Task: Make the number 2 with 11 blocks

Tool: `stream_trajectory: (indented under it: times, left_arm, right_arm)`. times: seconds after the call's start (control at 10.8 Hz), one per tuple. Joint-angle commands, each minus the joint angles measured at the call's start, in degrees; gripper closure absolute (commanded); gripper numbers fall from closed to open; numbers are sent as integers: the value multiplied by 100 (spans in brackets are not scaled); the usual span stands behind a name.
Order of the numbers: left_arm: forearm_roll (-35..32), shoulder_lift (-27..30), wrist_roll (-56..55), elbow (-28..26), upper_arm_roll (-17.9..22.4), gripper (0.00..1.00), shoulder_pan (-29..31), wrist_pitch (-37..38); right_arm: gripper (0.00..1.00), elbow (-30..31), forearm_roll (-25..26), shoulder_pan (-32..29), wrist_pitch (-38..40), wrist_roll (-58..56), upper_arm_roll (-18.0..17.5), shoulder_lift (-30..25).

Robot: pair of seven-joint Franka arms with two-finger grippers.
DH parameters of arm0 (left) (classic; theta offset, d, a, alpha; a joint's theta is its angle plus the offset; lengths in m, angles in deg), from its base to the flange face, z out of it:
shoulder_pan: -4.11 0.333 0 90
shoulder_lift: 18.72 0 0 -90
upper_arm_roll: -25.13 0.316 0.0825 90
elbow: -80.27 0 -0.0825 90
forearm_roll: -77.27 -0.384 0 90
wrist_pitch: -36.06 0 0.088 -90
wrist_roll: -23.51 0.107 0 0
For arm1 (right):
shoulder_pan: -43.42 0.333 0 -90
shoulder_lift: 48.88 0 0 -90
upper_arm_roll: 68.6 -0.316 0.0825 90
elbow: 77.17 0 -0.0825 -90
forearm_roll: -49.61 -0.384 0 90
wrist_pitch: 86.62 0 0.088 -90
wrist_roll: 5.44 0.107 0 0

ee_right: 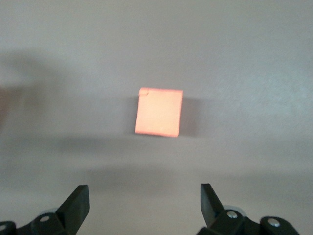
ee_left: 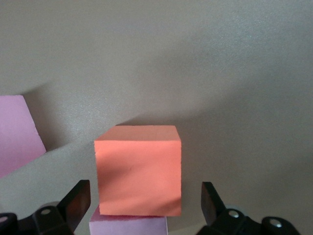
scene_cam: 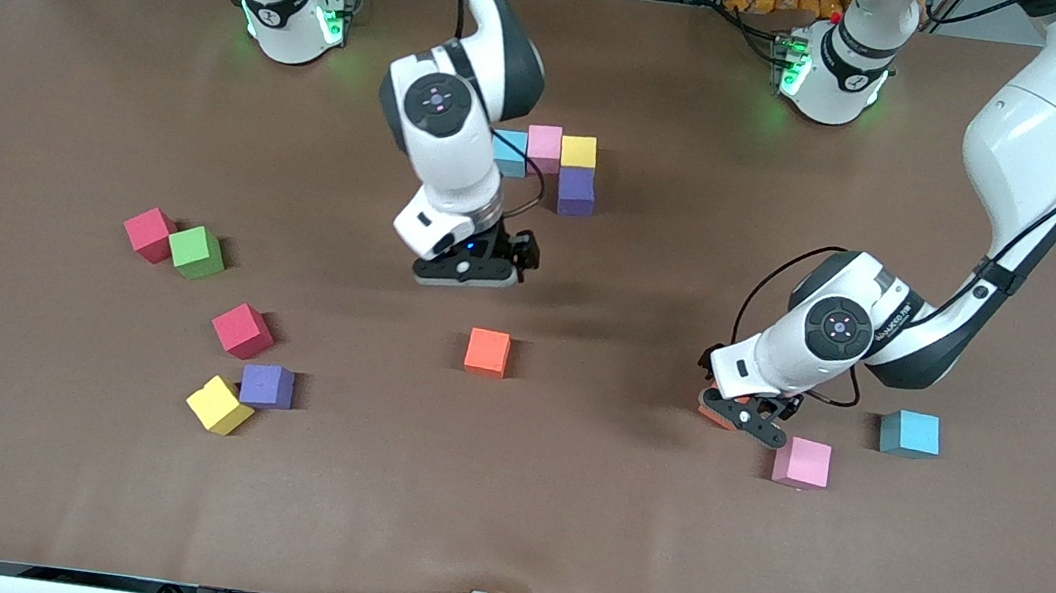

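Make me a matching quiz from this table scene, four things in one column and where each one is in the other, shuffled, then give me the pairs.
Things:
1. green cube
2. left gripper
3. right gripper
4. yellow block

Places:
A. low at an orange block
B. touching a red block
C. in the air above the table
D. touching a pink block, in the started figure

Pairs: 1-B, 2-A, 3-C, 4-D

A brown table [scene_cam: 561, 522] carries scattered foam cubes. Taking the orange cube [scene_cam: 487, 351] (mid-table) as landmark: a blue-pink-yellow-purple cluster [scene_cam: 559, 167] lies farther from the camera; a green cube [scene_cam: 196, 252] sits toward the right arm's end.
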Motion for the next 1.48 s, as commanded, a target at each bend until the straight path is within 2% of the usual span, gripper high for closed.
stream_trajectory:
  times: [0.0, 0.18, 0.37, 0.74, 1.39]
  left_arm:
    - [99, -64, 1, 62, 16, 0, -17, -55]
    - [99, -64, 1, 62, 16, 0, -16, -64]
    - [108, -72, 1, 62, 16, 0, -16, -91]
    - [99, -178, 1, 202, 25, 0, -16, -99]
    - [292, -178, 1, 220, 34, 0, -8, -99]
  right_arm:
    - [0, -557, -471, -240, 32, -76, -68, 564]
    - [0, -691, -622, -380, -229, -67, -207, 794]
    - [0, -691, -579, -687, -896, -102, -742, 934]
    - [0, -744, -281, -873, -1215, -155, -797, 1269]
    - [0, -735, -324, -864, -1926, -5, -903, 1647]
